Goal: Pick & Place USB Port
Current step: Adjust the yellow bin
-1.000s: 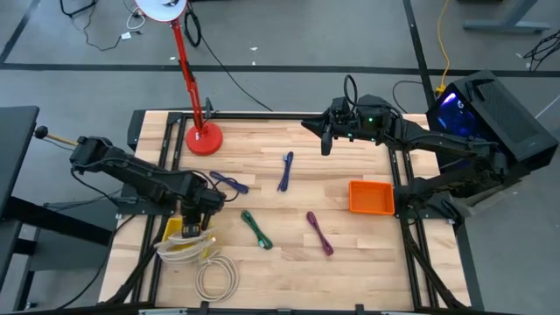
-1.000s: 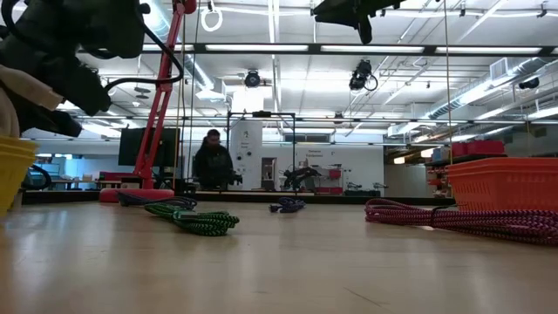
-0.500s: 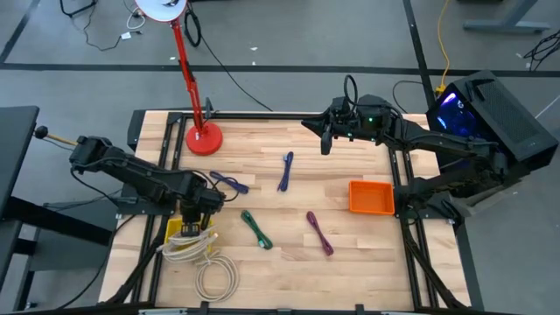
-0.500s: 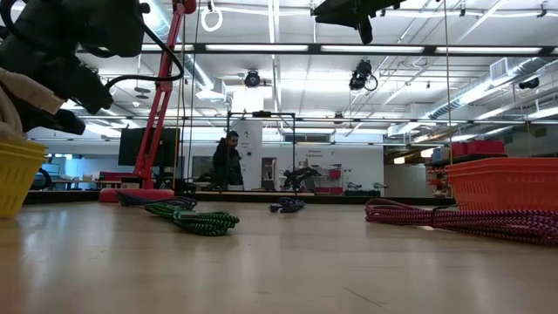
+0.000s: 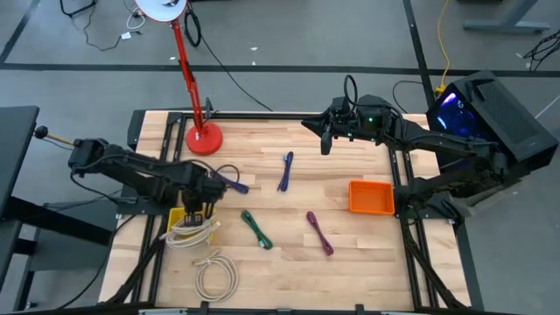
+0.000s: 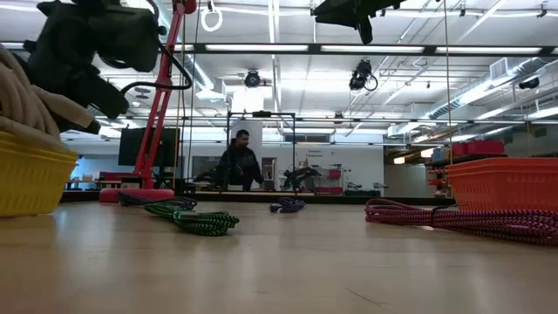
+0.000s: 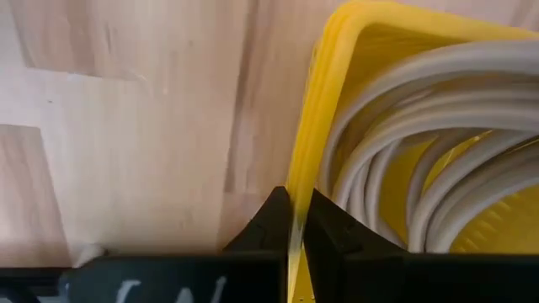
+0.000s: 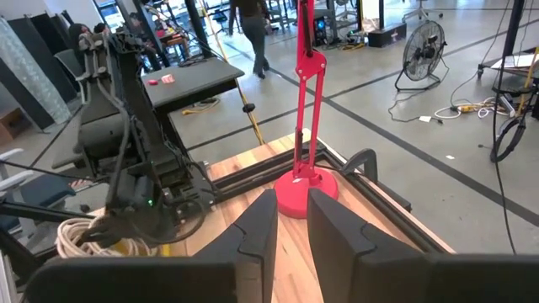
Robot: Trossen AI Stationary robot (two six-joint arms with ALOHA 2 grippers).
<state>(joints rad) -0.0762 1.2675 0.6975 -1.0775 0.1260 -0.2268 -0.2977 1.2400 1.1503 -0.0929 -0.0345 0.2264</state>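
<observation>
I count four coloured cables near the orange bin (image 5: 371, 197), two cream coils, two bins. The purple cable (image 5: 318, 233), just left of it, lies diagonally on the tabletop (image 5: 280, 254). My left end effector (image 7: 294, 220) is clamped on the yellow bin (image 7: 320, 126) rim; the right end effector (image 5: 325, 140), beyond the orange bin, has its fingers slightly apart.

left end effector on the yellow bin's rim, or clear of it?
Touching. The left wrist view shows the left end effector shut on the yellow bin, its rim pinched between both fingers.

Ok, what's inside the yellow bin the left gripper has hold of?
The yellow bin holds coils of pale cable, piled above its rim. The left gripper is shut on the bin's wall. The cable hides part of the bin's floor and anything under it.
</observation>
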